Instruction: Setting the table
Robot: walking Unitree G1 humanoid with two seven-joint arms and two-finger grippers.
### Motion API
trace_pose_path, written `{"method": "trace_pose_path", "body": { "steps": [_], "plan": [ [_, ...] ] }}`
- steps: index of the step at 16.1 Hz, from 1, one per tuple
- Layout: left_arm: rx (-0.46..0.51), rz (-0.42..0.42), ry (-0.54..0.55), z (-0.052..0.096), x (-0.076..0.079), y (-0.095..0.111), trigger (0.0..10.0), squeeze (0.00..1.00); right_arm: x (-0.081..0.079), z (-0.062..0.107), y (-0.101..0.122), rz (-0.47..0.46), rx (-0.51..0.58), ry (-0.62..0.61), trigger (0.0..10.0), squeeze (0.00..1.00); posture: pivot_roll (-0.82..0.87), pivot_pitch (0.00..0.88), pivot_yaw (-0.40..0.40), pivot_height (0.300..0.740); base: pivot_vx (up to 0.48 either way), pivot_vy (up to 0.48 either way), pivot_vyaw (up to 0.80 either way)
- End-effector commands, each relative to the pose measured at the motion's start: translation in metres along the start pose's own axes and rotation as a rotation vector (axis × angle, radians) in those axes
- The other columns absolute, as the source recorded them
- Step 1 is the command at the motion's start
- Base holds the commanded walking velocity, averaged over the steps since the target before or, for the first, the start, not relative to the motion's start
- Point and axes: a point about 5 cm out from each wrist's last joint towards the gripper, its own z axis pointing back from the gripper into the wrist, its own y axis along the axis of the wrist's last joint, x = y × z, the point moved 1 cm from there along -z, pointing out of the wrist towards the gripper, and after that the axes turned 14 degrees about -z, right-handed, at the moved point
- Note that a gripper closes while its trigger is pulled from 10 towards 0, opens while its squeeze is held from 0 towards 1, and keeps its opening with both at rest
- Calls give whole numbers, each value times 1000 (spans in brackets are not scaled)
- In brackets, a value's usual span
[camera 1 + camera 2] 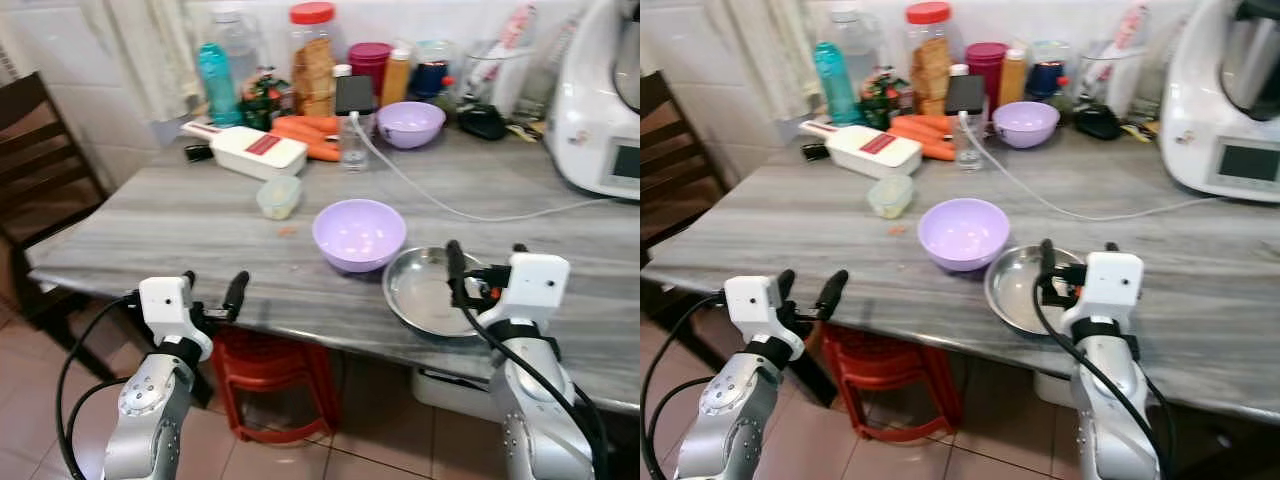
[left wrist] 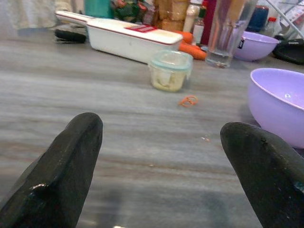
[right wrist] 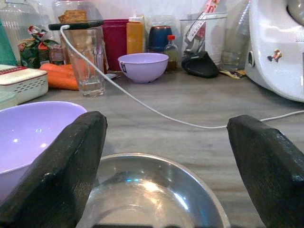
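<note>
A large lilac bowl (image 1: 359,235) stands near the middle of the grey marble table (image 1: 180,225). Beside it, at the front edge, lies a shallow steel dish (image 1: 425,292). My right gripper (image 1: 485,265) hovers open over the dish's near rim, its fingers (image 3: 71,161) spread wide with nothing between them. My left gripper (image 1: 212,287) is open too, at the table's front edge on the left, pointing toward a small lidded tub (image 2: 171,70). A second, smaller lilac bowl (image 1: 410,124) sits at the back.
The back of the table holds a white slicer box (image 1: 250,150), carrots (image 1: 312,132), a glass (image 3: 90,64), bottles and jars. A white cable (image 1: 470,212) crosses the table. A white appliance (image 1: 600,110) stands right, a dark chair (image 1: 40,160) left, a red stool (image 1: 270,375) underneath.
</note>
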Motion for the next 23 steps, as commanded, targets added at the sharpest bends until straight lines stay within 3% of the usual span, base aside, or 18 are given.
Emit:
{"method": "trace_pose_path", "body": {
  "steps": [1, 6, 10, 17, 23],
  "plan": [
    [-18, -16, 17, -2, 0, -2, 10000, 0, -2, -3, 3, -5, 13, 10, 10000, 0, -93, 0, 65, 740, 0, 0, -800],
    [-36, -45, 56, -5, 2, -4, 10000, 0, -3, -6, 2, -12, 17, 18, 10000, 0, -89, 0, 60, 740, 0, 0, -800],
    [-34, -66, 64, -9, 4, -2, 10000, 0, 0, -8, -4, -51, -10, -31, 10000, 0, -91, 0, 65, 740, 0, 0, 0],
    [-16, -73, 55, -13, 7, 4, 10000, 0, 2, -11, -6, 23, 11, -32, 10000, 0, -95, 0, 70, 740, -298, 0, 0],
    [-22, -71, 42, -15, 8, 3, 10000, 0, 8, -11, -12, -26, -40, -50, 10000, 0, -103, 0, 79, 740, -335, 0, 0]
  ]
}}
